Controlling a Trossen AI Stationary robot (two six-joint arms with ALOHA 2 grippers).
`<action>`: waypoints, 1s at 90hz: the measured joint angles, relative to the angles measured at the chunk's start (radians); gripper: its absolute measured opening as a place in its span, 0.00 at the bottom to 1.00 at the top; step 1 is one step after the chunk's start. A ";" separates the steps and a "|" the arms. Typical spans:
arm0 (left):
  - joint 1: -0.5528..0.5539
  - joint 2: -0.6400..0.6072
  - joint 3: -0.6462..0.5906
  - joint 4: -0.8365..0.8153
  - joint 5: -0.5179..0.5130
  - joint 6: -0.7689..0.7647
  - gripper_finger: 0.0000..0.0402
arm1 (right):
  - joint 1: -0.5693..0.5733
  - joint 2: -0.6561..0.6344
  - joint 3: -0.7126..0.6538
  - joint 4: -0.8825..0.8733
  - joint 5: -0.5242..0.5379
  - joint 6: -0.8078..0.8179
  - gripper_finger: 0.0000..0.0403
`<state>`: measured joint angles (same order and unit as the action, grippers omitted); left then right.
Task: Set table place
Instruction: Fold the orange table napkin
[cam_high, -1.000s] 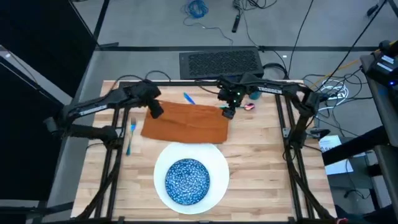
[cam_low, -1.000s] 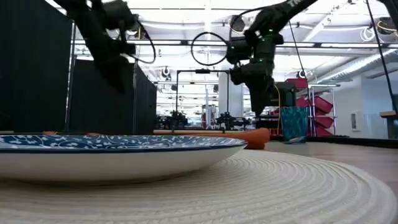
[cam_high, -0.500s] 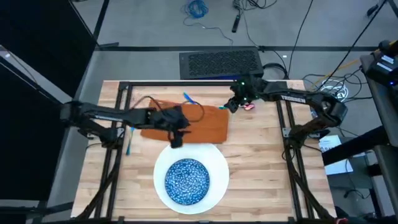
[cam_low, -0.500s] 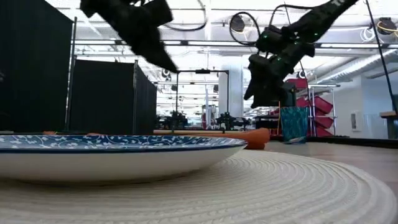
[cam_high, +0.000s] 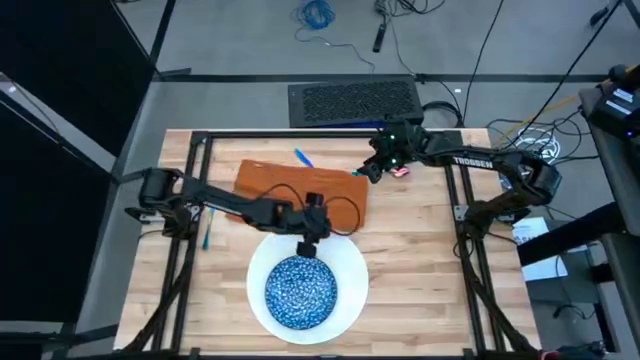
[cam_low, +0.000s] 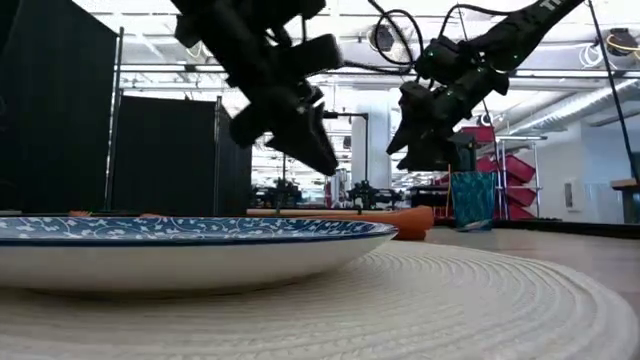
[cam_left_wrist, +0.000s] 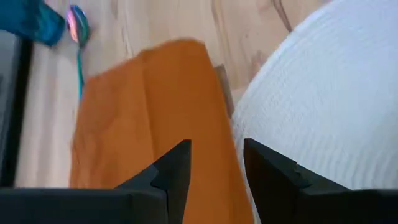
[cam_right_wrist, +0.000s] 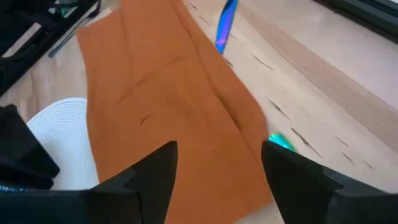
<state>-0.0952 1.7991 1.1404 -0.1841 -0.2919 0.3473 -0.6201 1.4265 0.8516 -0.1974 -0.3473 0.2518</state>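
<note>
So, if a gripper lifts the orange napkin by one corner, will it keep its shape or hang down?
The orange napkin would probably hang limp: it is thin cloth lying flat on the table, with soft fold creases. It looks light, so it should lift easily. Pushed, it would likely bunch up, and one edge lies against the white placemat.

One camera looks straight down on the counter (cam_high: 420, 260); another sits level beside the plate (cam_low: 200, 262); both wrist cameras closely share the napkin (cam_left_wrist: 143, 118).

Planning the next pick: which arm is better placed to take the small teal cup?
Right. The right gripper hovers open near the small teal cup; the left gripper is over the orange napkin.
</note>
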 joint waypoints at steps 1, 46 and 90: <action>0.000 0.006 0.004 0.001 -0.007 0.000 0.33 | 0.000 0.000 0.000 0.000 0.000 -0.002 0.55; 0.000 0.193 0.153 -0.010 -0.053 -0.082 0.33 | -0.064 -0.030 0.000 -0.010 -0.028 -0.077 0.55; 0.028 0.193 0.190 -0.035 0.007 -0.136 0.33 | -0.118 -0.030 0.001 0.015 -0.126 -0.085 0.55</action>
<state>-0.0668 1.9923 1.3308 -0.2191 -0.2849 0.2112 -0.7380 1.3964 0.8528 -0.1827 -0.4728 0.1671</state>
